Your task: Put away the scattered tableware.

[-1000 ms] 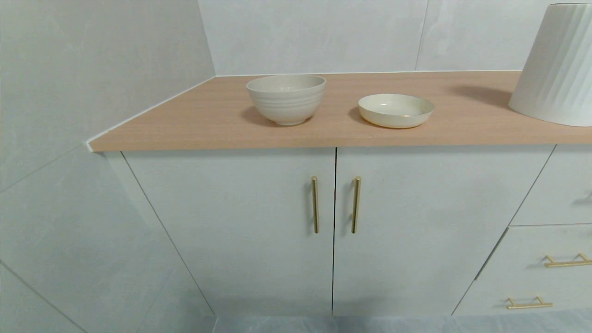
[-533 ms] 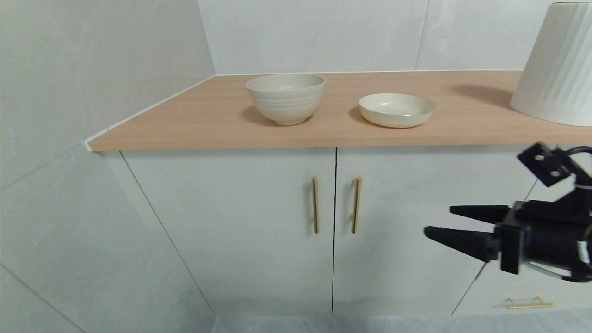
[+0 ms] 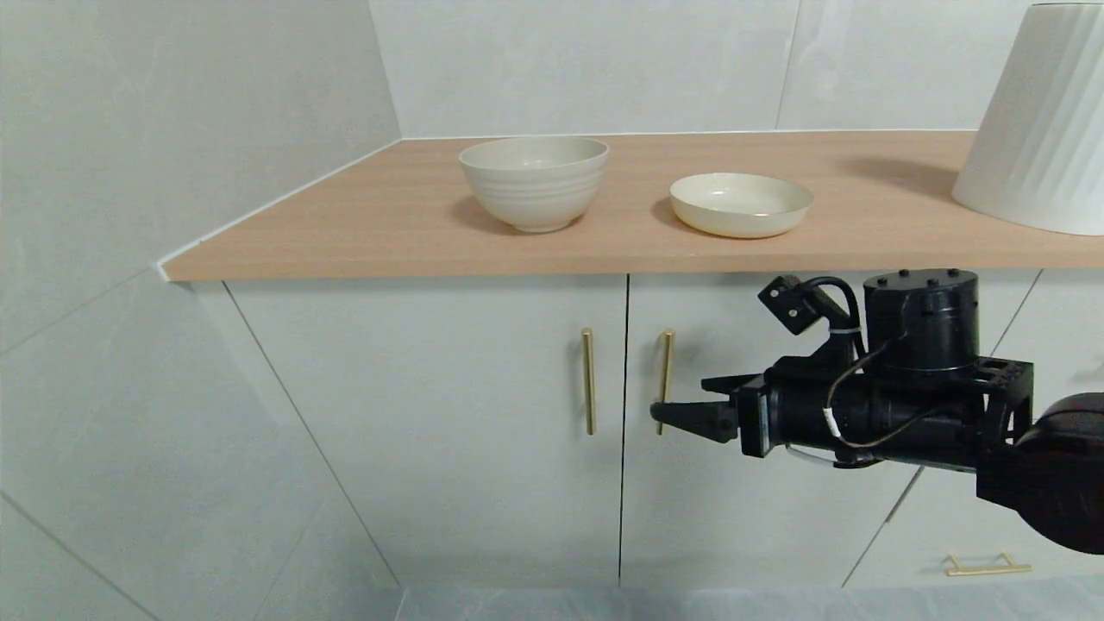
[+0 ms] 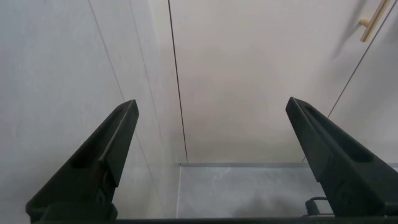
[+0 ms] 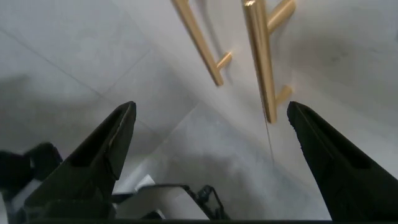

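Observation:
A deep cream bowl (image 3: 535, 183) and a shallow cream dish (image 3: 742, 204) stand side by side on the wooden countertop (image 3: 388, 233). Below them is a white cabinet with two closed doors, each with a vertical gold handle (image 3: 587, 380) (image 3: 665, 380). My right gripper (image 3: 686, 399) is open in front of the right door, its tips level with the lower end of that door's handle. In the right wrist view the right gripper (image 5: 210, 109) is open, with both gold handles (image 5: 258, 59) (image 5: 199, 40) close ahead. My left gripper (image 4: 211, 104) is open and empty, low before the cabinet fronts.
A tall white ribbed vessel (image 3: 1044, 121) stands at the counter's right end. Drawers with gold pulls (image 3: 1056, 487) (image 3: 987, 567) sit to the right of the doors. A tiled wall (image 3: 129, 259) closes the left side. The floor (image 4: 249, 186) lies below the cabinet.
My right arm came into the head view from the right and moved left, its open gripper now up against the right door's handle. The bowl and dish have stayed put.

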Controlling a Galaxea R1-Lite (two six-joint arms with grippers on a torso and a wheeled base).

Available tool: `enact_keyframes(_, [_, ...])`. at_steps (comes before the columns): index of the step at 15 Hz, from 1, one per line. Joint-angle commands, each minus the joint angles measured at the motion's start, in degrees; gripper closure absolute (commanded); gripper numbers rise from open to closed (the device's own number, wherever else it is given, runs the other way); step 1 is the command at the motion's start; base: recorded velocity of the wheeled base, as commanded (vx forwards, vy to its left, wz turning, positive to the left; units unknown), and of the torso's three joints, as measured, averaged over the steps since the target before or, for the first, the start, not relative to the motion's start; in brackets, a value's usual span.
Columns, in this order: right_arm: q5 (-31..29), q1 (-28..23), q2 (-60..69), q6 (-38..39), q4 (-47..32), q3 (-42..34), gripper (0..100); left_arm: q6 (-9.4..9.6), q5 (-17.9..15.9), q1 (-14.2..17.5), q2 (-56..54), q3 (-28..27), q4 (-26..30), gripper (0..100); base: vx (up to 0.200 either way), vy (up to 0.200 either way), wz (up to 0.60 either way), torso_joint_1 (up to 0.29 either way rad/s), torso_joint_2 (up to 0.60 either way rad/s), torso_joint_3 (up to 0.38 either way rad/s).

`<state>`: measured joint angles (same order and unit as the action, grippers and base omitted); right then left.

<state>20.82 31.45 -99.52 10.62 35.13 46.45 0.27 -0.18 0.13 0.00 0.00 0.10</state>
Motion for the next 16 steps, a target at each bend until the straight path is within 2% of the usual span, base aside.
enact_keyframes(1, [0.0,0.1,-3.4,1.4,1.5,0.6,0,0.00,0.0,0.0,0.0,0.0,0.0,0,0.000,0.000,0.00,0.000,0.00,0.000])
enact_keyframes(4, [-0.1,0.1,-6.1,2.5,8.6,-0.2,0,0.00,0.0,0.0,0.0,0.0,0.0,0,0.000,0.000,0.00,0.000,0.00,0.000])
enact_keyframes(12, [-0.5,0.9,-12.3,4.3,19.2,-0.5,0,0.00,0.0,0.0,0.0,0.0,0.0,0,0.000,0.000,0.00,0.000,0.00,0.000])
enact_keyframes(16, [-0.6,1.6,-12.3,4.9,19.6,-0.5,0,0.00,0.0,0.0,0.0,0.0,0.0,0,0.000,0.000,0.00,0.000,0.00,0.000])
